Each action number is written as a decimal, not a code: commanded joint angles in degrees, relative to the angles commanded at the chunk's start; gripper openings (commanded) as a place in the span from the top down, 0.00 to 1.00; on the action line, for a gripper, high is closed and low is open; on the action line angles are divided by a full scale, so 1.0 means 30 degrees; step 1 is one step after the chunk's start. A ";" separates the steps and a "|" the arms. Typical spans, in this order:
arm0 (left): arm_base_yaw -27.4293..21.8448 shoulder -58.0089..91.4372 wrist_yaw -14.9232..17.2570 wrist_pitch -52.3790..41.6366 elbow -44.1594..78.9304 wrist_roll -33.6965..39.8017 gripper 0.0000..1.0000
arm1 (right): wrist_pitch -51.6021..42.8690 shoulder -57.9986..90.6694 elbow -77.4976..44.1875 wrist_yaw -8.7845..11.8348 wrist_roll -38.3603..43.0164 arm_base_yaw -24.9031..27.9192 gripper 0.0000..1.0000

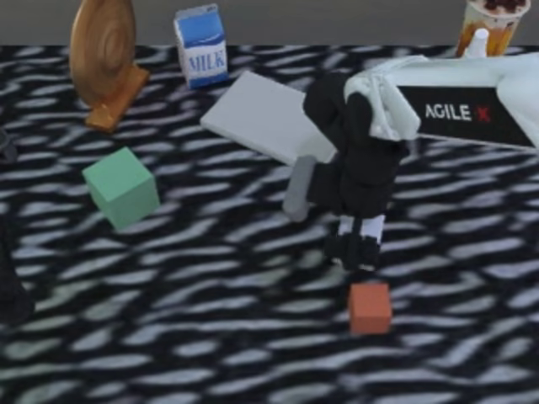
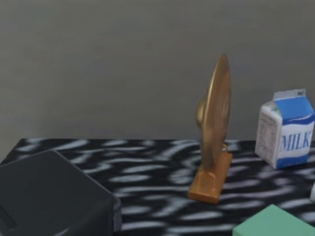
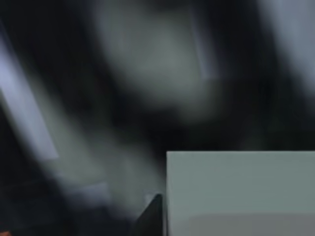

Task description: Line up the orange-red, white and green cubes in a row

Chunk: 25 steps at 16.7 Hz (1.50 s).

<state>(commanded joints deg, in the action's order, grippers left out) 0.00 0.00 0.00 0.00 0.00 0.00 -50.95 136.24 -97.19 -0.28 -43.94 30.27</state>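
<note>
black-and-white streaked table (image 1: pixel 210 337), green cube (image 1: pixel 122 187) at left, orange-red cube (image 1: pixel 370 308) right of centre, grey-white slab (image 1: pixel 261 116), milk carton (image 1: pixel 200 45), wooden disc on stand (image 1: pixel 105 59), cup (image 1: pixel 491 23) at back right

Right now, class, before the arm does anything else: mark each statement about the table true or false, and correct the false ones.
1. The green cube sits on the table's left half. True.
2. The orange-red cube touches the green cube. False: they are far apart, with the orange-red one right of centre.
3. The right gripper is close to the orange-red cube. True.
4. The milk carton lies on its side. False: it stands upright at the far edge.
5. The left arm is parked at the table's left edge. True.
</note>
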 joint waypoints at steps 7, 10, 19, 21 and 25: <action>0.0000 0.0000 0.0000 0.0000 0.0000 0.0000 0.00 | 0.0000 0.0000 0.0000 0.0000 0.0000 0.0000 1.00; 0.0000 0.0000 0.0000 0.0000 0.0000 0.0000 0.00 | 0.0000 0.0000 0.0000 0.0000 0.0000 0.0000 1.00; 0.0000 0.0000 0.0000 0.0000 0.0000 0.0000 0.00 | -0.3616 -0.1664 -0.2013 0.0162 0.0132 0.0214 1.00; 0.0000 0.0000 0.0000 0.0000 0.0000 0.0000 0.00 | -0.4489 -0.2069 -0.2561 0.0194 0.0146 0.0232 1.00; 0.0000 0.0000 0.0000 0.0000 0.0000 0.0000 0.00 | -0.4588 -0.2085 -0.2630 0.0198 0.0186 0.0141 1.00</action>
<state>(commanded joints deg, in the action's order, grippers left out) 0.00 0.00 0.00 0.00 0.00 0.00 -64.72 129.98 -105.08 0.31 -43.39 30.69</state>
